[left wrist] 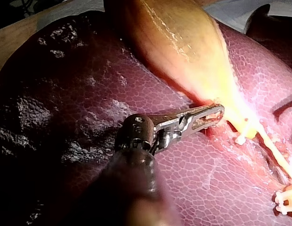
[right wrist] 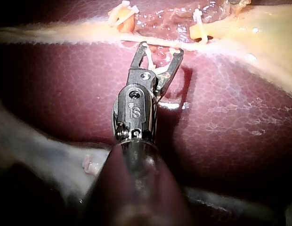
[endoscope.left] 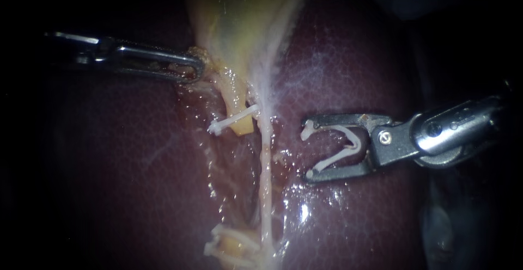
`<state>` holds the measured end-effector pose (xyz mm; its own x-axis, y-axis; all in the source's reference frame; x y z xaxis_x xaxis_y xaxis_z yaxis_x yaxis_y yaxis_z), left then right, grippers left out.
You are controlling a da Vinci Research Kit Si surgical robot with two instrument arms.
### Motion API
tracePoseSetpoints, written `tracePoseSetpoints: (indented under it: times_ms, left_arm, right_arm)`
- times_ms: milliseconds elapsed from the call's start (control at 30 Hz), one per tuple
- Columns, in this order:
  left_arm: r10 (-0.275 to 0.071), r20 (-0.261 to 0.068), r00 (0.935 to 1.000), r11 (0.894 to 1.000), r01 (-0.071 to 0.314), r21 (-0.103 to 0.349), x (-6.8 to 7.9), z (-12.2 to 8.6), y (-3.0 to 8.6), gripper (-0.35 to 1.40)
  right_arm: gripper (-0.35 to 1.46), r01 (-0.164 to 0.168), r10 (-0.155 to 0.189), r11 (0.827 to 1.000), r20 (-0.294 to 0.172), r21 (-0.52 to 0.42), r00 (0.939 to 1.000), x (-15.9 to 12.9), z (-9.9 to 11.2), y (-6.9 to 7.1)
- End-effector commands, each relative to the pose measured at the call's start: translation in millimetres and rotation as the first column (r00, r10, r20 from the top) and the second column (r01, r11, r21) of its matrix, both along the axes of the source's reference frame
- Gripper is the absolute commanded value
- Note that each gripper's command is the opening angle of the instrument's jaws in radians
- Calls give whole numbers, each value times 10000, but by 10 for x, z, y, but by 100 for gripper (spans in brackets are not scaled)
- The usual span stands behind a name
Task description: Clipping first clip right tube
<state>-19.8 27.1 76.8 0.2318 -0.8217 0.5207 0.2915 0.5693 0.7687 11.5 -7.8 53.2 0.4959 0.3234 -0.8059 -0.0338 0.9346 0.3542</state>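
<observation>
The right tube (endoscope.left: 265,161) is a thin pale strand running down the liver (endoscope.left: 136,172) from the yellow gallbladder (endoscope.left: 239,14). To its right, a short gap away, my right instrument (endoscope.left: 307,154) holds a white clip (endoscope.left: 343,147) spread wide between its jaws, mouth toward the tube. In the right wrist view the instrument (right wrist: 161,48) and its clip (right wrist: 153,61) have their tips close to the strand (right wrist: 89,35). My left instrument (endoscope.left: 192,69) is shut on tissue at the gallbladder's neck, as the left wrist view (left wrist: 219,112) also shows.
A yellow stump left of the tube carries a white clip (endoscope.left: 234,120). Another clipped stump (endoscope.left: 231,245) lies lower down. Wet dark-red liver surrounds everything. In the left wrist view the gallbladder (left wrist: 183,47) stretches away over the liver (left wrist: 89,94).
</observation>
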Motion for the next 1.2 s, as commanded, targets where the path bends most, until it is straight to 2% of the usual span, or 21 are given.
tracePoseSetpoints:
  times_ms: [33,167,267,367,500,700,833,967,1200]
  left_arm:
    - [-1,0,10000,10000,1,1,0,0,0,-35]
    - [16,17,10000,10000,-16,22,2,-3,2,-35]
    - [83,87,9999,9999,-84,112,10,-13,10,-35]
    - [-116,-20,9999,9997,117,202,22,-30,23,-35]
    - [-236,-98,9997,9997,236,-56,35,-46,33,-35]
    - [-251,-115,9996,9997,250,-78,36,-44,30,-35]
    - [-252,-115,9996,9997,251,-77,36,-44,30,-35]
    - [-250,-114,9996,9997,249,-77,36,-44,30,-35]
    - [-253,-117,9996,9996,252,-83,36,-44,29,-35]
  right_arm:
    - [50,1,-1,10000,-1,0,10000,0,0,0]
    - [50,-1,1,10000,0,0,10000,1,0,0]
    - [50,-1,1,10000,0,0,10000,1,0,0]
    - [50,19,-19,10000,-17,13,10000,1,0,0]
    - [50,39,-39,10000,-33,26,10000,1,0,0]
    - [50,203,-202,9998,-158,46,9997,4,3,-4]
    - [50,126,-110,9975,-235,693,9997,10,11,-11]
    - [49,-96,132,9872,-210,1591,9997,20,29,-24]
    - [49,-222,286,9626,-197,2700,9994,34,62,-41]
